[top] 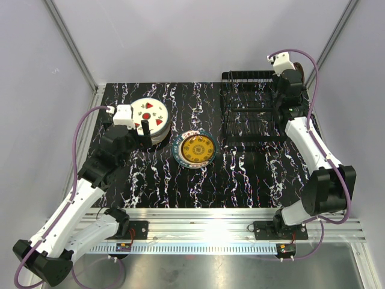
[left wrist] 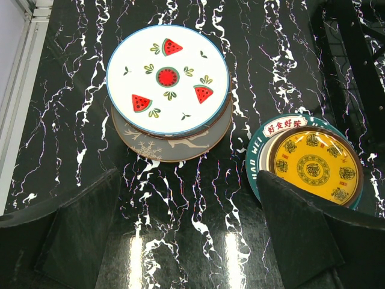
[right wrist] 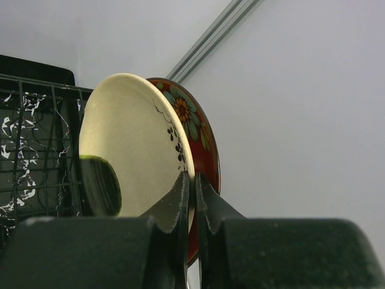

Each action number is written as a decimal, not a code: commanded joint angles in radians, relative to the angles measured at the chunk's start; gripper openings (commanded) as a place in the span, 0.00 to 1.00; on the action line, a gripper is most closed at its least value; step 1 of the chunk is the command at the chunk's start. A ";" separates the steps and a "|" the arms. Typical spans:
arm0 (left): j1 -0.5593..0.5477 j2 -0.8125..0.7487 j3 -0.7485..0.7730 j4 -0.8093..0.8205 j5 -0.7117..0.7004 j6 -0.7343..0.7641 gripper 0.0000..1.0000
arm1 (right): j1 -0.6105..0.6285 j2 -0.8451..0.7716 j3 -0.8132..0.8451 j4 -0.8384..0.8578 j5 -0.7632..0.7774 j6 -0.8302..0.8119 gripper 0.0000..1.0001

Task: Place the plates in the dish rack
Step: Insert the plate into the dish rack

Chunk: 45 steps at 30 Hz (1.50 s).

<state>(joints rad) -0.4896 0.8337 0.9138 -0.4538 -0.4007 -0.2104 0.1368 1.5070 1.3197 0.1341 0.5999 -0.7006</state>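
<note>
Plates sit on the table, and one is up in the air. Our right gripper is pinched tight on the rim of the cream plate, at the upper right of the top view. This plate stands on its edge, nearly upright. The rack lies just to the left of it, so we think the plate must go left and down into a slot. A red plate stands right behind the cream one. We cannot tell if the two touch, or if the red one sits in the rack. It could get bumped.

Our left gripper is wide open and holds nothing. It hangs over the table at the left. The watermelon plate lies flat just ahead of it, on top of a grey plate. The yellow plate lies flat to the right, between that stack and the rack. The left arm is the nearer one to these three.
</note>
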 commanded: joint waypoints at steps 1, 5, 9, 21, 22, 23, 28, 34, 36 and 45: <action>-0.004 0.004 0.010 0.047 -0.001 0.000 0.99 | -0.003 0.018 0.027 -0.028 -0.023 0.055 0.04; -0.004 0.004 0.008 0.046 0.000 0.000 0.99 | -0.002 0.033 0.070 -0.070 -0.032 0.081 0.00; -0.004 0.005 0.010 0.046 -0.001 0.000 0.99 | 0.006 0.045 0.110 -0.097 -0.026 0.090 0.00; -0.004 0.007 0.011 0.046 0.000 0.000 0.99 | 0.011 0.055 0.095 -0.093 -0.009 0.085 0.00; -0.004 0.007 0.010 0.046 0.000 0.000 0.99 | 0.011 0.055 0.092 -0.090 -0.008 0.082 0.00; -0.004 0.007 0.010 0.047 0.000 0.000 0.99 | 0.011 0.053 0.090 -0.091 -0.005 0.087 0.00; -0.004 0.005 0.010 0.046 0.003 0.000 0.99 | 0.012 0.045 0.085 -0.113 -0.020 0.104 0.00; -0.004 0.005 0.011 0.046 0.005 -0.001 0.99 | 0.020 0.051 0.119 -0.160 -0.009 0.110 0.01; -0.004 0.005 0.010 0.046 0.005 -0.001 0.99 | 0.020 0.065 0.144 -0.177 0.001 0.105 0.01; -0.006 0.008 0.010 0.046 0.006 -0.001 0.99 | 0.021 0.099 0.197 -0.229 0.014 0.118 0.01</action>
<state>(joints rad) -0.4904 0.8406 0.9138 -0.4538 -0.4004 -0.2104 0.1463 1.5871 1.4830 -0.0315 0.6106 -0.6090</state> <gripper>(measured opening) 0.987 0.098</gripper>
